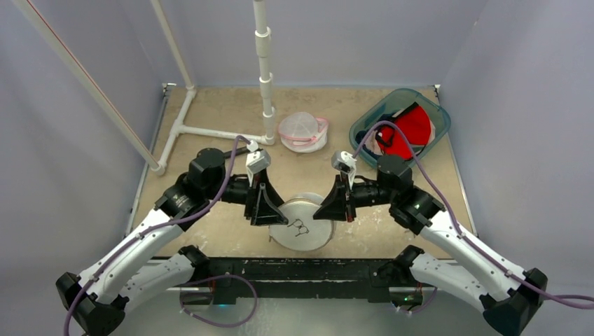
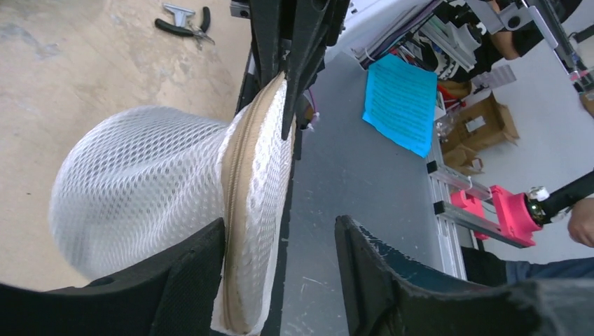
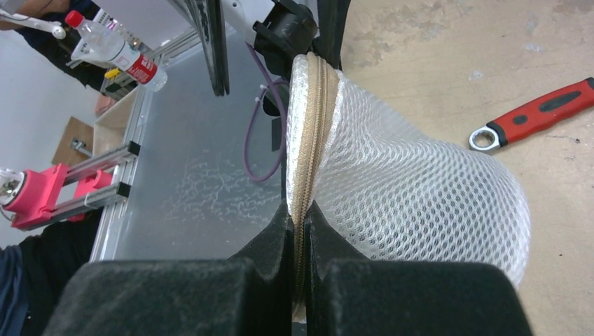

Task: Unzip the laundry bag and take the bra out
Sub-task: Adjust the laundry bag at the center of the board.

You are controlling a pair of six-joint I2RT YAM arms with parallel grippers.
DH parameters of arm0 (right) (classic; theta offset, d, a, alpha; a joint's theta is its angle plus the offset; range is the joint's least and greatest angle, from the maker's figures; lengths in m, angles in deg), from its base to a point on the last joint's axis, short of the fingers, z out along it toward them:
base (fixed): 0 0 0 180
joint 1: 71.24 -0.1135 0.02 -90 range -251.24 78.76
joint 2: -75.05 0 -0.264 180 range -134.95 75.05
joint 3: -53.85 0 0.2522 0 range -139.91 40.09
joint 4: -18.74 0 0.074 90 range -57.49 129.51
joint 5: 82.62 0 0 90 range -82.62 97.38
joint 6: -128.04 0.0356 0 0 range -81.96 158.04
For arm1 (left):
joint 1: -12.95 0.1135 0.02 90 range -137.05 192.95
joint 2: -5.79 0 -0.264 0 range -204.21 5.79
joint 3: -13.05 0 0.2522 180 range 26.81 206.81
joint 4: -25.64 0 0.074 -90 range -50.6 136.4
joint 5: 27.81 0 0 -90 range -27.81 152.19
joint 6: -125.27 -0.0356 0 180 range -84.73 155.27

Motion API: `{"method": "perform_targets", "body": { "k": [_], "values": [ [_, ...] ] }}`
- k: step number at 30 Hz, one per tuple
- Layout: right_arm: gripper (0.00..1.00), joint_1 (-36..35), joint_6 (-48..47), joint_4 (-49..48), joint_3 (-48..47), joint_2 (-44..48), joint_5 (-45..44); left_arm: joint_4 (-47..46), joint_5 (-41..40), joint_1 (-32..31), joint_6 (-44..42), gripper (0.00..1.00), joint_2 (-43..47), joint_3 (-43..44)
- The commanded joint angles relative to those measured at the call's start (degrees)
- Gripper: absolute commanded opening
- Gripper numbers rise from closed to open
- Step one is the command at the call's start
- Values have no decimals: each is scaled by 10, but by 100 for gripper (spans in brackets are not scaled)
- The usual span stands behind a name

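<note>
Right gripper (image 3: 300, 217) pinches the closed zipper (image 3: 312, 126) of the mesh laundry bag (image 3: 413, 196) at the table's (image 1: 224, 112) near edge; left gripper (image 2: 280, 231) spread astride it. Unzipping stage: I next need the pull tab, hanging at the bag's left edge.

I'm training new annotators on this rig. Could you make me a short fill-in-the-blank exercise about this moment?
1. The right end effector is ____ on the zipper seam of the laundry bag.
2. The left end effector has its jaws ____, with the zipper seam between them.
3. The garment in the teal bin is ____ in colour.
Missing words: shut; open; red.
</note>
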Motion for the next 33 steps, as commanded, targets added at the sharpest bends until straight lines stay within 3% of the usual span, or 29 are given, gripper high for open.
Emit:
{"method": "perform_targets", "body": {
  "k": [1, 5, 10, 11, 14, 15, 18, 24, 26, 33],
  "values": [
    [0, -9, -30, 0, -43, -20, 24, -19, 15, -20, -1, 54, -18, -15],
    [0, -9, -35, 1, -56, -34, 29, -2, -3, -35, 0, 35, -51, -14],
    [0, -9, -43, 9, -71, -48, 19, -31, -5, -46, 16, 0, -59, -21],
    [1, -9, -40, 13, -74, -49, 4, -44, -12, -45, 27, 0, -53, -23],
    [50, -9, -6, 22, -80, -44, -83, -96, -71, -45, 82, 0, -14, -37],
    [60, -9, 7, 19, -81, -38, -117, -114, -106, -45, 103, 0, 9, -43],
    [76, -9, 54, -14, -62, 0, -218, -163, -232, -45, 179, 0, 61, -76],
    [79, -9, 118, -124, 51, 117, -382, -433, -455, -46, 452, 0, 171, -276],
    [79, -9, 135, -156, 86, 147, -401, -526, -526, -46, 515, 0, 196, -346],
    [74, -9, 225, -249, 160, 118, -393, -563, -676, -47, 560, 0, 202, -397]
  ]
}}
